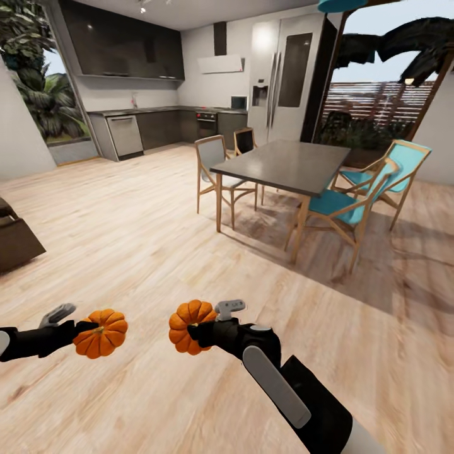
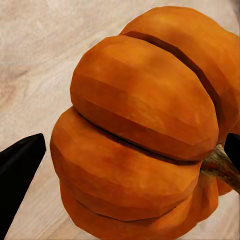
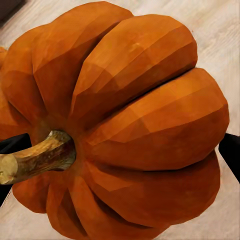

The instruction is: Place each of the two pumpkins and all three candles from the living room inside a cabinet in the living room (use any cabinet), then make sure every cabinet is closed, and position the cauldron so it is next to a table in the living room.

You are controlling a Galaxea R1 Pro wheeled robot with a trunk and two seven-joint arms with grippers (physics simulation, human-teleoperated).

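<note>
Orange pumpkins, one clamped in the left gripper (image 1: 85, 328), one in the right gripper (image 1: 195, 331). Open wood floor (image 1: 126, 239) centre frame; dining table (image 1: 284, 165) and chairs (image 1: 353, 202) occupy right.

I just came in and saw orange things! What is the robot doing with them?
The robot is carrying two pumpkins, one in each gripper. Its left gripper is shut on the left pumpkin, and its right gripper is shut on the right pumpkin. Both hang above the wooden floor. Ahead stand a dining table with chairs and a kitchen.
</note>
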